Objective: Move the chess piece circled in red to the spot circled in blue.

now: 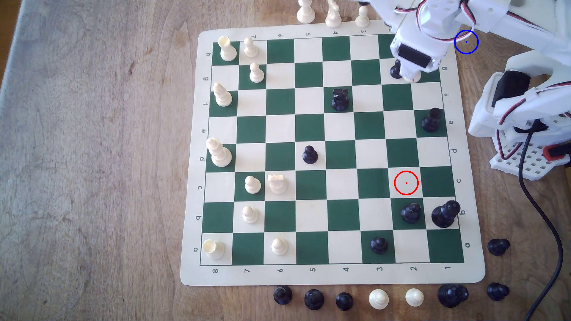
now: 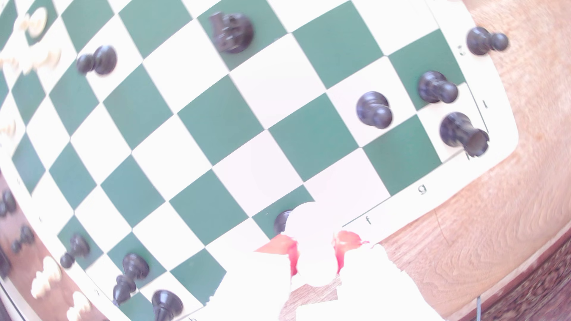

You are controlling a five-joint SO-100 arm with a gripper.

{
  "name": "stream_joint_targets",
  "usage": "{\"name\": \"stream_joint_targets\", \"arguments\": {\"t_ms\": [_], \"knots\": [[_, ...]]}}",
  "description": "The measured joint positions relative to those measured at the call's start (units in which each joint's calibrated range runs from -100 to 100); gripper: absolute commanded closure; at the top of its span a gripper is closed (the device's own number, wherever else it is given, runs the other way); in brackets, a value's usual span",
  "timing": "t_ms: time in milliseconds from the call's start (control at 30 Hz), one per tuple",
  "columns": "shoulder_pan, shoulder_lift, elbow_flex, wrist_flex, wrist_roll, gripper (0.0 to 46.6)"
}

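One small cream-white pawn [image 2: 315,247] sits squeezed between the two fingers of the claw [image 1: 412,77], above the board [image 1: 333,274] near a black pawn [image 1: 395,69]. It has a round ball head. The blue-ringed spot [image 1: 466,42] lies nearby on the wood.

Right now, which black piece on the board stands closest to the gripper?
The black pawn on the g-row, in the exterior view's upper right, right beside the gripper. Most other black pieces stand squares away.
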Motion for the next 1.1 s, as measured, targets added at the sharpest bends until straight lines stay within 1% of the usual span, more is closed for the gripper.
{"name": "stream_joint_targets", "arguments": {"t_ms": [100, 133, 167, 267, 300, 333, 400, 433, 467, 533, 567, 600, 700, 800, 933, 1100], "knots": [[3.69, -2.26, 1.81, -1.75, -0.93, 46.4], [5.83, -3.27, 3.34, -2.39, -1.17, 46.4], [10.18, -4.61, 5.87, -3.27, -1.66, 46.4], [14.16, -6.87, 8.95, -3.98, -1.47, 46.4], [18.81, -8.04, 10.85, -3.90, -1.47, 46.3], [20.13, -8.29, 11.21, -3.90, -1.71, 46.3], [22.79, -9.05, 12.74, -4.78, -0.73, 46.3], [27.14, -9.22, 13.74, -5.42, -0.15, 46.3], [28.69, -9.22, 13.92, -5.66, -0.10, 46.3], [31.19, -8.71, 14.73, -7.09, 1.22, 46.3], [32.67, -8.21, 15.45, -7.97, 1.47, 46.3], [35.32, -7.29, 17.08, -9.72, 1.71, 46.3], [36.36, -5.87, 19.88, -12.67, 2.49, 46.3], [38.27, -2.68, 22.41, -16.89, 2.25, 46.3], [39.68, 2.09, 23.68, -22.39, 2.88, 46.3], [40.12, 4.86, 25.03, -26.37, 3.13, 46.3]]}}
